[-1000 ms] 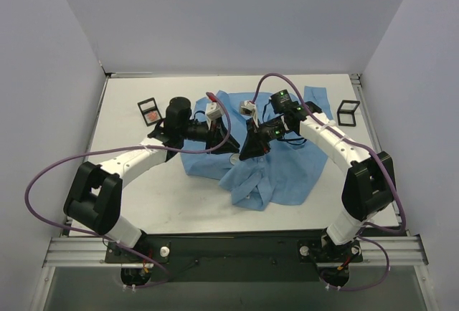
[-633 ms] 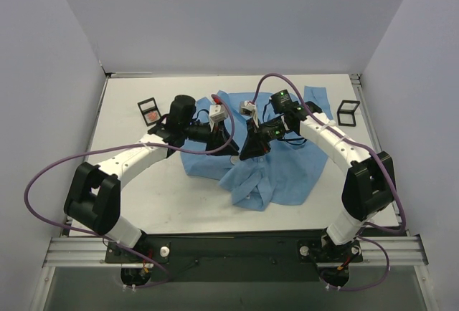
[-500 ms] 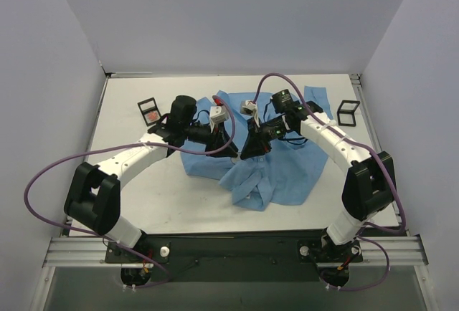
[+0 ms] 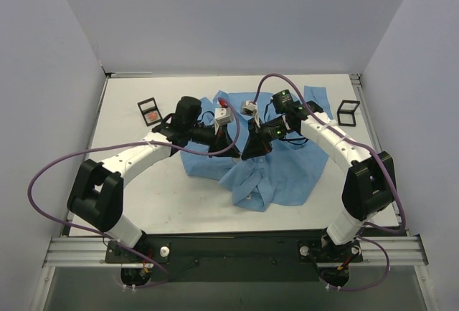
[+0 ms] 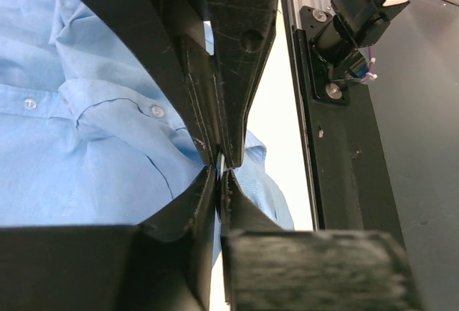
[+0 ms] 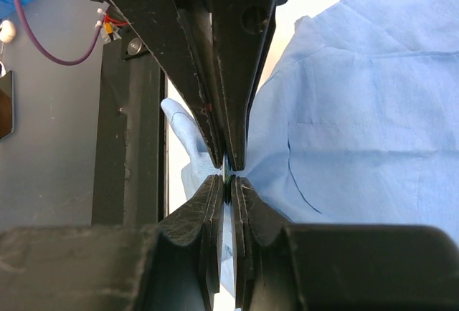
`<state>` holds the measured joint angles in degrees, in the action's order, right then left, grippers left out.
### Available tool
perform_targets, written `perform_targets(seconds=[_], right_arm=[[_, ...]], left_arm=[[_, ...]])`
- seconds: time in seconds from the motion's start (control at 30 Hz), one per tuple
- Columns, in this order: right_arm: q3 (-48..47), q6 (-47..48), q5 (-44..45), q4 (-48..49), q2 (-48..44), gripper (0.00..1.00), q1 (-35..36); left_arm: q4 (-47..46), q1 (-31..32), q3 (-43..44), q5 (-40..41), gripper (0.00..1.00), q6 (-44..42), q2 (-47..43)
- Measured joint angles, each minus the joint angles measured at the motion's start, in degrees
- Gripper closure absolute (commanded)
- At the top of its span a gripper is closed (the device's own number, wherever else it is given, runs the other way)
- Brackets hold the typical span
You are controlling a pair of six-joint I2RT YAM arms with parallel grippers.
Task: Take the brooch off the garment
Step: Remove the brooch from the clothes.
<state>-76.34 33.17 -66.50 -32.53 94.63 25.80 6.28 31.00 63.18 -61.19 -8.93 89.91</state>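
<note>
The garment (image 4: 287, 175), a light blue button-up shirt, lies crumpled mid-table. Both grippers meet over its near left part. My left gripper (image 4: 231, 152) comes in from the left. In the left wrist view its jaws (image 5: 219, 170) are shut on a thin dark-blue and pale sliver, seemingly the brooch (image 5: 220, 166) seen edge-on, with the shirt (image 5: 86, 168) behind. My right gripper (image 4: 248, 155) stands just to the right. In the right wrist view the right gripper (image 6: 228, 177) is shut on a thin sliver too, with the shirt behind.
Two small black rectangular frames stand on the white table (image 4: 158, 196), one (image 4: 148, 110) at the back left, one (image 4: 348, 112) at the back right. Grey walls close three sides. A dark rail (image 4: 229, 250) runs along the near edge.
My left gripper has barely moved, and its jaws have closed. The right arm has stayed put, still shut.
</note>
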Motion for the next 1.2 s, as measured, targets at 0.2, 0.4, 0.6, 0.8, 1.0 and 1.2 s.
perform_targets(seconds=[0.2,0.4,0.6,0.8,1.0,1.2], right_arm=[[0.00,0.28,0.55,0.00,0.00,1.00,0.02],[0.00,0.57,1.07,0.02,-0.02,0.65,0.02],[-0.02,-0.28,-0.17,0.04,-2.05,0.18,-2.64],[-2.67,-3.21,4.52,-0.74,-8.22,0.01,-4.44],[-12.17,-9.18,14.01,-1.44,-11.74,0.00,-4.66],[-5.84,-18.25,17.11,6.21,-19.96,0.00,-5.46]], left_arm=[[0.87,0.09,0.52,0.79,1.00,-0.44,0.20],[0.24,0.20,0.35,1.25,1.00,-0.09,0.24],[-15.72,0.13,-9.18,1.09,1.00,7.80,-1.66],[-32.02,-2.38,-13.97,1.36,1.00,19.91,-3.28],[-53.07,-6.82,-15.56,1.38,1.00,35.98,-3.61],[-72.08,-8.33,-19.10,2.01,1.00,49.16,-4.68]])
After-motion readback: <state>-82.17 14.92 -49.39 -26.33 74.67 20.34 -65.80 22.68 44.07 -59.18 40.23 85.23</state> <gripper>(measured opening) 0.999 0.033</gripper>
